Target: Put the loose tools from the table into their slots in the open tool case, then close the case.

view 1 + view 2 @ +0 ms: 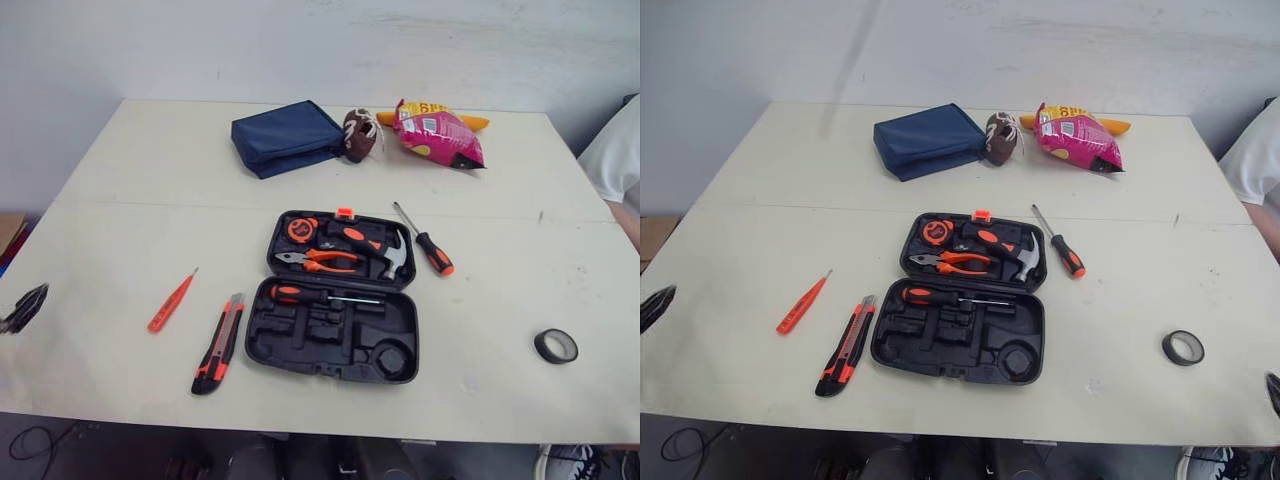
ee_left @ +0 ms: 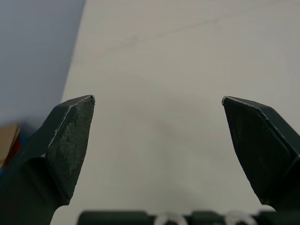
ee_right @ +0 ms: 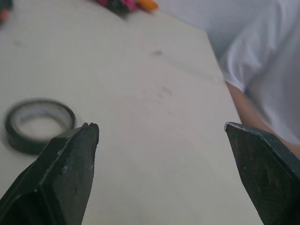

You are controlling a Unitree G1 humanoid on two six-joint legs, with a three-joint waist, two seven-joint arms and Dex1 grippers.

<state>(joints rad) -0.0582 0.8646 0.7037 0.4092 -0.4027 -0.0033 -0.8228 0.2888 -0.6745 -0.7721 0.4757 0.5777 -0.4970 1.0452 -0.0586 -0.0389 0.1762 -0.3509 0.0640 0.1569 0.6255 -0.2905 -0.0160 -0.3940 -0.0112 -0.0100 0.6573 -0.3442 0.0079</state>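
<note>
Tool case (image 1: pixel 300 340): you have one, black, lying open at the middle of the table (image 1: pixel 120 230), with its lid half on the far side and its base half towards you. In the lid half you can count three tools: one orange tape measure (image 1: pixel 302 229) at the far left, one pair of orange-handled pliers (image 1: pixel 320 261) below it, and one hammer (image 1: pixel 385 255) on the right. The base half carries one stowed screwdriver (image 1: pixel 320 296) lying across its far edge; the moulded recesses nearer you show bare black plastic.

Three loose tools lie on the table around the case. One utility knife (image 1: pixel 218 344), black and orange, lies just beside the left edge of the base half, apart from it. One orange tester pen (image 1: pixel 171 302) lies further left. One loose screwdriver (image 1: pixel 428 243), with a black and orange handle, lies just right of the lid half, its tip pointing away.

One roll of black tape (image 1: pixel 555 346) sits well to the right, near the front edge. Along the far side you have one blue pouch (image 1: pixel 285 137), one small brown shoe (image 1: pixel 360 134) and one pink snack bag (image 1: pixel 437 133) in a row. A person's white sleeve (image 1: pixel 612 155) shows at the right edge.

Your left gripper (image 2: pixel 157 99) hangs over bare table at the far left, well away from the case, fingers spread wide with nothing between them. Your right gripper (image 3: pixel 159 125) is low at the right front, near the tape roll, its fingers likewise spread and holding nothing.
</note>
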